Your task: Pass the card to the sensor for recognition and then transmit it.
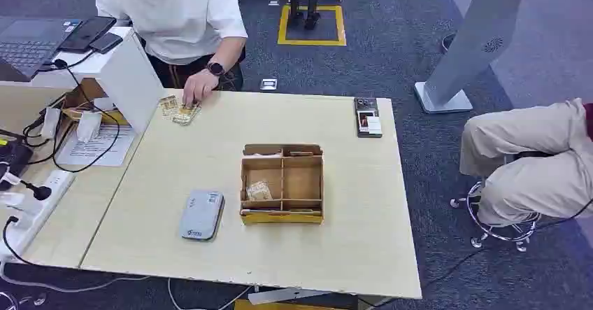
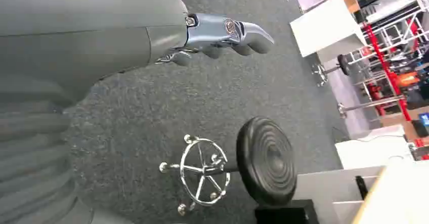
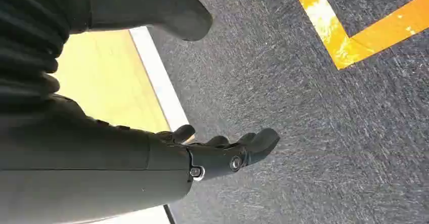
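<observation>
With the left forearm about level and the right hand pointing mostly down, the left hand (image 2: pixel 222 34) and right hand (image 3: pixel 222 153) hold nothing, fingers loosely apart, while a card (image 1: pixel 259 190) packet lies in the wooden organiser (image 1: pixel 282 183) beside the grey sensor (image 1: pixel 201 214).

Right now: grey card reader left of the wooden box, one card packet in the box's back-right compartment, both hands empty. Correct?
Not quite. The card packet lies in the front-left compartment of the wooden box, as the head view shows. The grey card reader is left of the box, and the left hand and right hand hold nothing.
</observation>
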Controlling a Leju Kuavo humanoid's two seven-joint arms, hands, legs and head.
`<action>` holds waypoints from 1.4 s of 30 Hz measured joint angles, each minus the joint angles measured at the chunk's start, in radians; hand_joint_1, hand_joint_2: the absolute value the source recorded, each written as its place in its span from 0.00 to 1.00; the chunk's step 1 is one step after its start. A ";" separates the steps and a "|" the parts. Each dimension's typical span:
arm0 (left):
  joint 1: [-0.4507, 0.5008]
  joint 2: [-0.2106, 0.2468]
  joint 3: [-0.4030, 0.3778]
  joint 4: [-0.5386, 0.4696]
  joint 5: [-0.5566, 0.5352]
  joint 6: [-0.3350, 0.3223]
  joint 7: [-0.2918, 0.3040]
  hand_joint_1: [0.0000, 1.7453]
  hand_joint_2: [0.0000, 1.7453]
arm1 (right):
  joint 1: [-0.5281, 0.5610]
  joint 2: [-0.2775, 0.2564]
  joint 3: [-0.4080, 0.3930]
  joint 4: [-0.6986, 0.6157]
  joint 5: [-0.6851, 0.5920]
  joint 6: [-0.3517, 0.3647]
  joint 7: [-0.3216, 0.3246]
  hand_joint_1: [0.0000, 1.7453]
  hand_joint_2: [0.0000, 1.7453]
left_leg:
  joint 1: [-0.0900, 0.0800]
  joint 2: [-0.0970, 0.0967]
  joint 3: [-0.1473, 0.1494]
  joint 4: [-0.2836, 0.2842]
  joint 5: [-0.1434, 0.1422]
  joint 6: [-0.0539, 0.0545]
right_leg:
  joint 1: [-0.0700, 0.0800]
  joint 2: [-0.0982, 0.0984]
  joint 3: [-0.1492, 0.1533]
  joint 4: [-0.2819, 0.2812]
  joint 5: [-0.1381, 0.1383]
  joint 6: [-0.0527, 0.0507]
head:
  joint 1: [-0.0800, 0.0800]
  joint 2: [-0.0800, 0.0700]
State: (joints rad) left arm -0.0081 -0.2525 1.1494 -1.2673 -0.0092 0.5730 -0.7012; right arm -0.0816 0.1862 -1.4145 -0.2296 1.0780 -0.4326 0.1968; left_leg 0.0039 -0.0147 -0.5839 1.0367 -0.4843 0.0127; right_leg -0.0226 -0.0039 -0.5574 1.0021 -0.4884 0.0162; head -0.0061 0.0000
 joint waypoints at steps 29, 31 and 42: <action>0.116 -0.054 -0.562 -0.586 -0.053 0.125 -0.002 0.00 1.00 | 0.000 0.014 0.000 0.000 0.002 -0.001 0.001 0.00 1.00 | 0.000 -0.001 0.000 0.000 0.001 0.000 | 0.000 -0.001 0.000 0.000 0.001 0.000 | 0.000 0.000; 0.124 -0.053 -0.603 -0.614 -0.070 0.125 -0.002 0.00 1.00 | 0.000 0.017 0.001 0.000 0.004 0.000 0.000 0.00 1.00 | 0.000 -0.001 0.000 0.000 0.001 0.000 | 0.000 -0.001 0.000 0.000 0.001 0.000 | -0.001 0.000; 0.136 -0.046 -0.825 -0.647 -0.262 0.126 -0.002 0.00 1.00 | 0.000 0.022 0.005 0.000 0.015 0.002 0.000 0.00 1.00 | 0.000 -0.001 0.000 0.000 0.001 0.000 | 0.000 -0.001 0.000 0.000 0.001 0.000 | -0.001 0.000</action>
State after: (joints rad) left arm 0.1275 -0.2983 0.3244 -1.9139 -0.2714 0.6985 -0.7034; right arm -0.0814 0.2083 -1.4092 -0.2296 1.0929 -0.4311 0.1972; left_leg 0.0039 -0.0154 -0.5836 1.0369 -0.4836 0.0123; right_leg -0.0225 -0.0045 -0.5571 1.0021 -0.4874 0.0160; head -0.0069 0.0004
